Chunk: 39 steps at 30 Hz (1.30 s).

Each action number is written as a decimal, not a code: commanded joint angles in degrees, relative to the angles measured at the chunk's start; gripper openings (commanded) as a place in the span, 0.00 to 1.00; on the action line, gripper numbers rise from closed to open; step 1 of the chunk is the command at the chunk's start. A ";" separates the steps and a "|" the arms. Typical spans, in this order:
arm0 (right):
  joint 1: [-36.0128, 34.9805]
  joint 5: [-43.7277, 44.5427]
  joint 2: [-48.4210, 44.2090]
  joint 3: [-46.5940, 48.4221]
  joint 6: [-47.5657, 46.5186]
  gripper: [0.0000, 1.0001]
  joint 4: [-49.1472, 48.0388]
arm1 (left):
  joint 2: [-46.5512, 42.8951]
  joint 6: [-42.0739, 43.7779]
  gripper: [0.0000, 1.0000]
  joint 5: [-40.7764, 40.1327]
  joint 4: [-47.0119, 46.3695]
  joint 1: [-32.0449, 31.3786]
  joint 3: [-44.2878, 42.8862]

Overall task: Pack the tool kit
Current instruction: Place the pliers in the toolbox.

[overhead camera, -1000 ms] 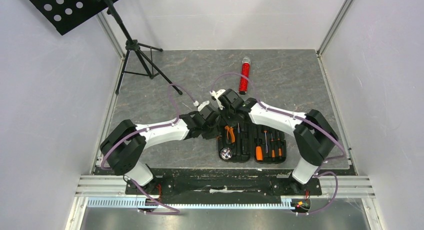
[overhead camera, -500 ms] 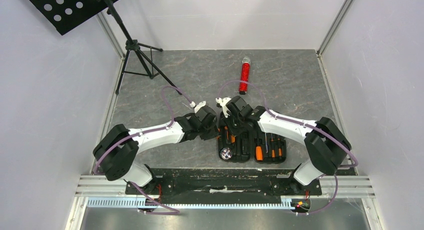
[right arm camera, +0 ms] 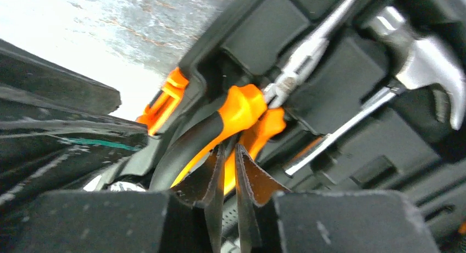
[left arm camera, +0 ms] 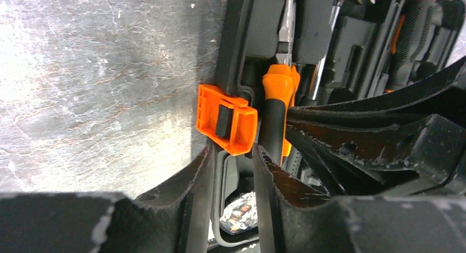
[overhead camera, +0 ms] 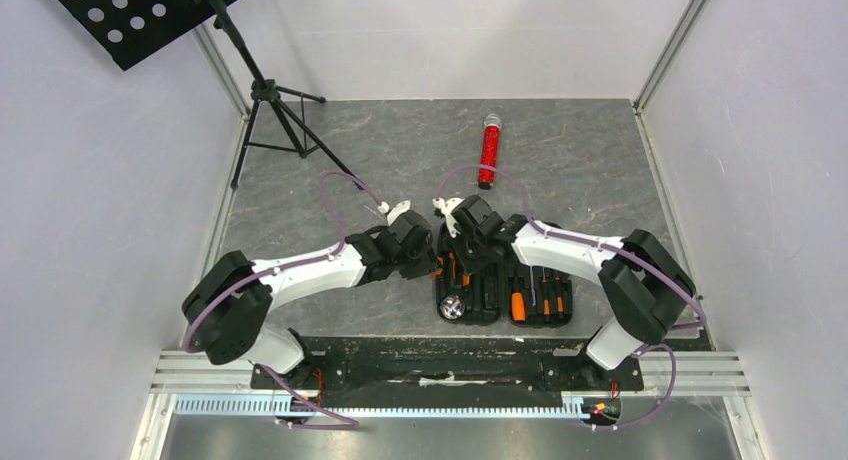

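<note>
The tool kit case (overhead camera: 571, 298) lies open near the table's front edge, with orange-and-black screwdrivers (overhead camera: 545, 292) in its right half. The orange-handled pliers (right arm camera: 242, 107) lie in a slot in the left half, next to the hammer head (right arm camera: 434, 71). My left gripper (left arm camera: 231, 153) straddles the case's left wall (left arm camera: 233, 55) just below the orange latch (left arm camera: 227, 120), and its fingers (left arm camera: 189, 179) stand part open. My right gripper (right arm camera: 231, 148) is all but shut. Only a thin slit shows, and its tips rest among the pliers handles without holding anything. From above, the left gripper (overhead camera: 427, 263) and right gripper (overhead camera: 462, 255) nearly meet.
A red tube (overhead camera: 489, 152) lies at the back of the table. A black tripod (overhead camera: 280, 110) under a perforated panel (overhead camera: 130, 10) stands at the back left. A silvery round item (overhead camera: 453, 306) sits in the case's near-left slot. White walls close in both sides.
My right gripper came down from the case's far edge onto the pliers. My left arm rose slightly at the case's left wall.
</note>
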State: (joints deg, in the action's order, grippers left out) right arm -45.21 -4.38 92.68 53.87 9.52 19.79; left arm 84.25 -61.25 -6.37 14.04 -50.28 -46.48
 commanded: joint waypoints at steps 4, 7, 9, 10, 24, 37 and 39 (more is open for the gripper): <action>6.07 -4.95 -10.98 -2.01 4.39 0.23 -3.81 | -5.19 0.33 0.40 -4.03 -0.87 0.00 0.08; 6.27 -8.48 -13.90 -6.09 11.39 0.32 -10.80 | -6.73 0.98 0.42 -4.18 -0.24 0.96 -0.02; 6.34 -9.29 -14.98 -9.84 16.96 0.33 -15.54 | -8.47 1.92 0.43 -4.01 1.20 2.32 -0.27; 6.47 -9.61 -15.09 -11.48 19.06 0.32 -17.25 | -9.56 2.59 0.43 -3.87 2.10 3.42 -0.57; 6.65 -11.80 -12.30 -17.74 29.55 0.25 -28.01 | -9.49 4.02 0.47 12.61 -3.06 9.28 2.47; 6.14 -8.50 -8.85 -17.92 29.16 0.17 -26.03 | -5.05 2.20 0.48 14.45 -7.17 7.40 4.31; 5.55 -8.35 -7.78 -17.39 28.53 0.14 -25.75 | -4.81 1.93 0.48 14.54 -7.36 7.30 4.61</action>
State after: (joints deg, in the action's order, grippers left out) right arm -38.85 -14.31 83.18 36.49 38.94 -5.98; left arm 79.02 -57.39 6.81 9.61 -42.59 -42.68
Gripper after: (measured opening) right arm 0.166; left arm 0.476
